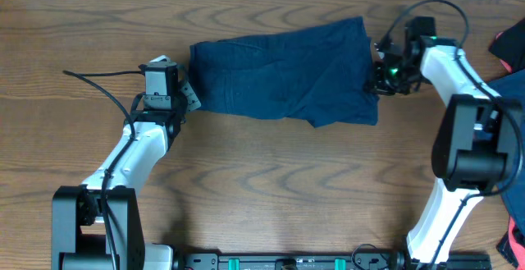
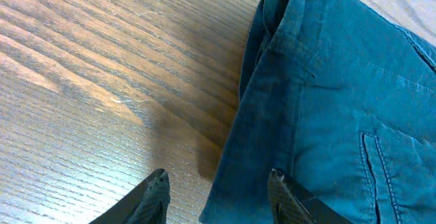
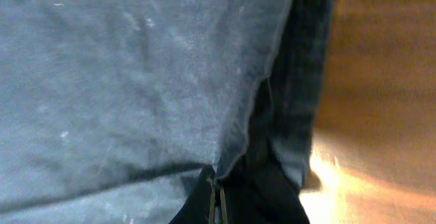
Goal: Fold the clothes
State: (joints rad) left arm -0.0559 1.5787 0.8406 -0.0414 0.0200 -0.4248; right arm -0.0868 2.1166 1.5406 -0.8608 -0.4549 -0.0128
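1. The shorts (image 1: 283,71) lie on the far half of the table (image 1: 262,188), stretched left to right between my two arms as a wide, wrinkled navy shape.
2. Their left edge runs fairly straight. The near edge is uneven, with a lower flap hanging nearer to me on the right half.
3. The far edge sits close to the table's far rim, so there is little room behind the cloth.
4. The left gripper (image 1: 187,96) is just beside the left edge of the shorts, with its jaws spread.
5. On the left wrist camera, one fingertip (image 2: 157,183) hangs over bare wood and the other is at the cloth's border. The gripper's gap (image 2: 216,183) straddles that border. I cannot tell whether either tip touches anything.
6. The same view shows a doubled, seamed edge of the shorts (image 2: 327,101) and a stitched pocket outline (image 2: 375,159).
7. The right gripper (image 1: 376,77) is at the right edge of the shorts.
8. On the right wrist camera its jaws are pressed together (image 3: 214,200), pinching the cloth (image 3: 136,81) where a hem line runs down into them. Bare wood shows to the right of the edge.
9. The near half of the table, between the two arm bases, is open wood.
10. A dark and red cloth (image 1: 510,44) lies at the table's right edge, beyond the right arm.
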